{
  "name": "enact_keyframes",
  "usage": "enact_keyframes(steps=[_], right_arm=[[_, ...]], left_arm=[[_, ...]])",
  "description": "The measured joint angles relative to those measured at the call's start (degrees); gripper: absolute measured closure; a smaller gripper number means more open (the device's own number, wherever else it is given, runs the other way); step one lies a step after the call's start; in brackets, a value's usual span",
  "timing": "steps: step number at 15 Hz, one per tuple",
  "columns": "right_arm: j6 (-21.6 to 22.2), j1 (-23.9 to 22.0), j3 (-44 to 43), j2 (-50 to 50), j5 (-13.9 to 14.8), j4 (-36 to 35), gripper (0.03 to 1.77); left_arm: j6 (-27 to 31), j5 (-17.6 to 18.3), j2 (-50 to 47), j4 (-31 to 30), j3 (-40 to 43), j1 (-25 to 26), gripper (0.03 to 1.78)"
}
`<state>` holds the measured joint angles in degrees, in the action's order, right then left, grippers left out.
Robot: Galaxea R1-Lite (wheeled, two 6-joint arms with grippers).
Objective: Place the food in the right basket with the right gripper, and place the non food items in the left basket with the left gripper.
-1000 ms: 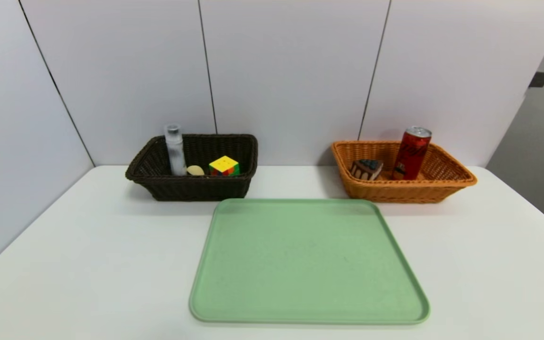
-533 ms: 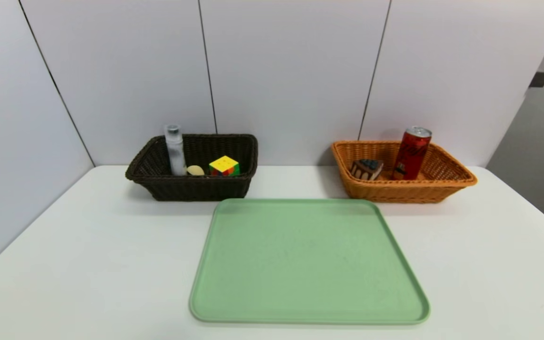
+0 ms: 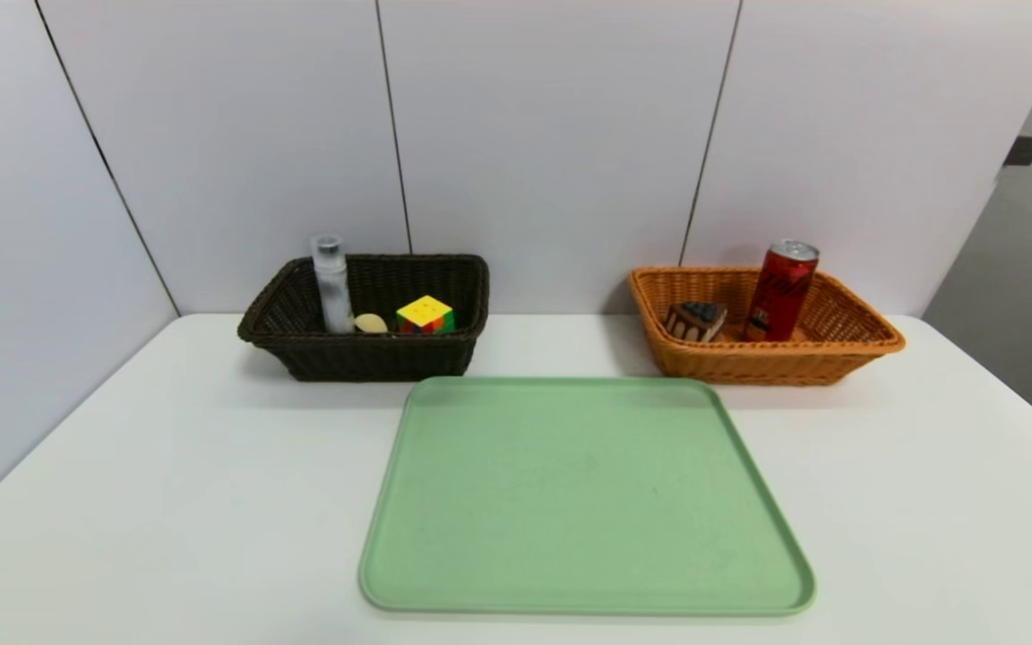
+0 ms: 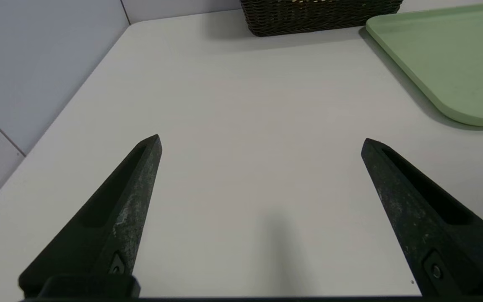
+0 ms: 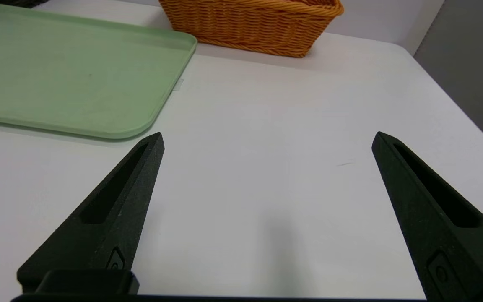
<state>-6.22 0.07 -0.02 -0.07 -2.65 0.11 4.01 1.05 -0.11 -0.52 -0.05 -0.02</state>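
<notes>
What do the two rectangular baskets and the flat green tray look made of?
Dark brown basket and orange-tan basket: woven wicker or rattan-look strands, possibly plastic; the weave ribs show. Green tray: matte moulded plastic, judging by its smooth, rounded rim.

Your left gripper (image 4: 260, 142) carries two matte black fingers (image 4: 128, 201), each a long wedge tapering to a blunt point, with a shallow elongated recess along its inner face and a small round screw near the base. Pale scuffs speckle their surface. Your right gripper (image 5: 266, 138) has the same black, recessed, pointed fingers (image 5: 115, 201), cleaner looking, joined to a black crossbar at the base.
</notes>
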Motion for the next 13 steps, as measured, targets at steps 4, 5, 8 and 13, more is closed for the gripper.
enact_keyframes(steps=[4, 5, 8, 13], right_arm=[[4.82, 0.0, 0.02, 0.0, 1.85, -0.06, 0.09], [5.03, 0.0, 0.02, 0.0, 1.9, -0.13, 0.09], [6.42, 0.0, 0.02, 0.0, 2.8, -0.21, 0.09], [6.73, 0.0, 0.02, 0.0, 2.83, -0.18, 0.09]], left_arm=[[-3.05, -0.17, 0.0, 0.63, -0.17, 0.02, 0.12], [-2.86, -0.17, 0.0, 0.5, -0.13, 0.02, 0.12], [-3.39, -0.45, 0.0, 0.28, 0.0, 0.02, 0.12], [-3.5, -0.76, 0.0, -0.24, 0.05, 0.02, 0.12]])
